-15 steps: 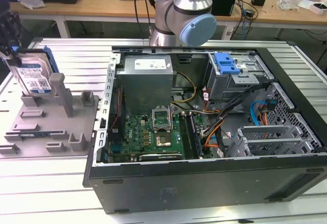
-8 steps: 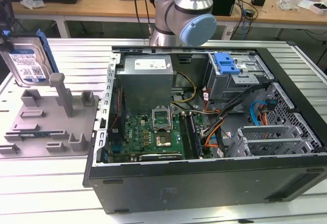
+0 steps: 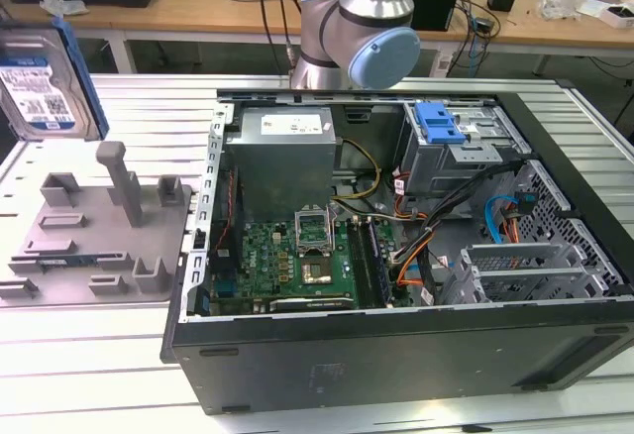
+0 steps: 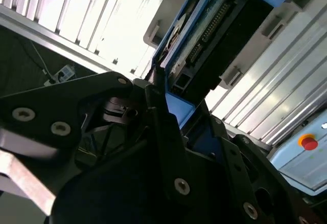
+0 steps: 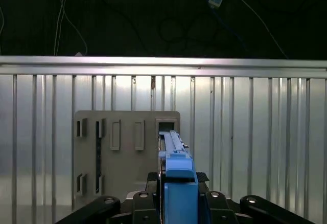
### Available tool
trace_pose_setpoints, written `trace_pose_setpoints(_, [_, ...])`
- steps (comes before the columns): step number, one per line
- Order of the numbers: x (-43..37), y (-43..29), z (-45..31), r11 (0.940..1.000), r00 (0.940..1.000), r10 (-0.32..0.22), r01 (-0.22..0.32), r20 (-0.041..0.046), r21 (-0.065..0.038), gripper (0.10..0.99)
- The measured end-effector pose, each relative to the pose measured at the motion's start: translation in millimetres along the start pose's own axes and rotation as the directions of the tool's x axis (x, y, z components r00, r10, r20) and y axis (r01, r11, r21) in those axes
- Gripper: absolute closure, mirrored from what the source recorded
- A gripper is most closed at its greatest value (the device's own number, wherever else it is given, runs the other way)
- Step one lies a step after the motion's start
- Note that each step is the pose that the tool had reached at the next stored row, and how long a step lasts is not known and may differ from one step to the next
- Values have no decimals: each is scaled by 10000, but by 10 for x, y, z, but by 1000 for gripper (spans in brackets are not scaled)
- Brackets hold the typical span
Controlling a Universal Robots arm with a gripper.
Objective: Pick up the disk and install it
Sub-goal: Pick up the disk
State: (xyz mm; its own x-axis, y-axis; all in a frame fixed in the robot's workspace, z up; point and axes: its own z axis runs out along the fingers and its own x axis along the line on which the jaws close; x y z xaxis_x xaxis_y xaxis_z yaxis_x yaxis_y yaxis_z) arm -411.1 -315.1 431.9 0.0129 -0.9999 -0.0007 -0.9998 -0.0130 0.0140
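Note:
The disk (image 3: 45,87), silver with a white-and-blue label and a bright blue bracket, hangs tilted in the air at the exterior view's far left, above the grey fixture plate (image 3: 89,226). The second wrist view shows the disk (image 4: 214,35) with my gripper (image 4: 171,114) shut on the blue bracket at its end. Seen edge-on in the first wrist view, the disk (image 5: 176,165) stands between the black fingers of my gripper (image 5: 178,201), over the grey fixture plate (image 5: 122,147).
An open computer case (image 3: 555,345) lies on the ribbed metal table, holding a grey power-supply box (image 3: 287,157), a motherboard (image 3: 287,261) and a drive cage with a blue latch (image 3: 439,122). The arm's joint (image 3: 357,28) rises behind the case. A red button (image 4: 308,142) sits nearby.

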Motion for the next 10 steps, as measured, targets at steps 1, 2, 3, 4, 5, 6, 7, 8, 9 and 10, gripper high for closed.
trace_pose_setpoints(1, [0, 1, -78, 10000, 10000, -1, 1, 0, 0, 718])
trace_pose_setpoints(2, [0, 3, -201, 10000, 10000, -1, 1, 0, 1, 718])
trace_pose_setpoints(3, [0, 3, -248, 10000, 10000, -2, 2, 0, 1, 718])
trace_pose_setpoints(4, [0, 4, -296, 10000, 10000, -2, 2, 0, -1, 718])
trace_pose_setpoints(5, [0, 5, -371, 10000, 10000, -2, 2, 1, 1, 718])
trace_pose_setpoints(6, [0, 6, -436, 10000, 10000, -3, 3, 0, 1, 718])
trace_pose_setpoints(7, [0, 7, -473, 10000, 10000, -3, 3, 0, 1, 718])
trace_pose_setpoints(8, [0, 8, -542, 10000, 10000, -4, 4, 0, 0, 718])
trace_pose_setpoints(9, [0, 8, -577, 10000, 10000, -4, 4, 0, 0, 718])
trace_pose_setpoints(10, [0, 8, -609, 10000, 10000, -5, 5, 0, 0, 718])
